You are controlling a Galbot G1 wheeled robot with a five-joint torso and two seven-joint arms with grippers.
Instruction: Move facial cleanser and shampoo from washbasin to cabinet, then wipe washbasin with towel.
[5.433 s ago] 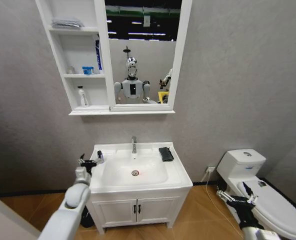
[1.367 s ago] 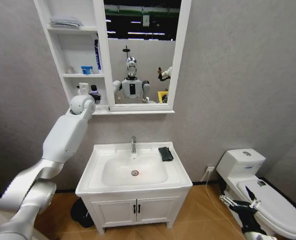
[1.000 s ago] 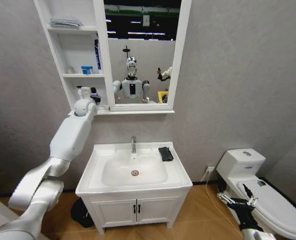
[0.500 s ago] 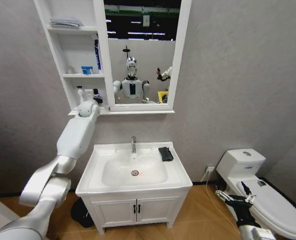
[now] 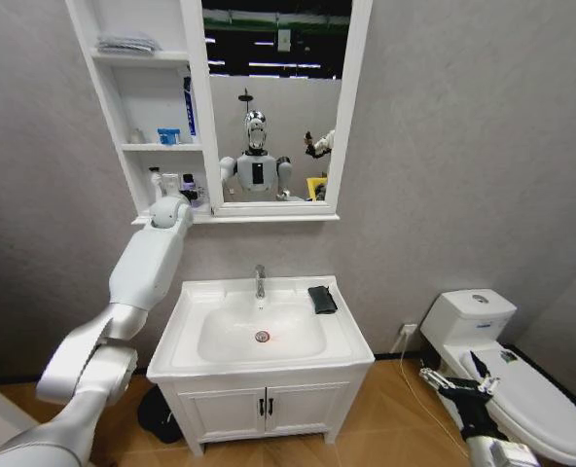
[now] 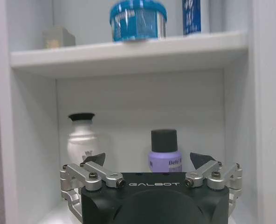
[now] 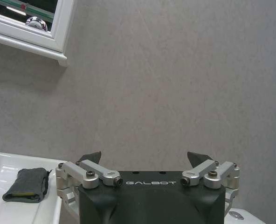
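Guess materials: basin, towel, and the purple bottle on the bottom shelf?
Basin: looks like glazed ceramic, white and glossy with soft rounded edges. Towel: dark woven cloth, matte, folded with soft slumped edges. Purple bottle: probably plastic, smooth pale lilac body with a matte black cap; glass can't be ruled out. The left gripper sits open just in front of it.

On the cabinet (image 5: 142, 117) there are three open shelves. The lowest holds two bottles — one white bottle (image 6: 83, 139) and one purple bottle (image 6: 165, 150) with a dark cap. The shelf above carries three things — one blue tub (image 6: 138, 19), one blue tube (image 6: 191, 16), one small box (image 6: 58, 37). One towel (image 5: 322, 299) lies below the cabinet.
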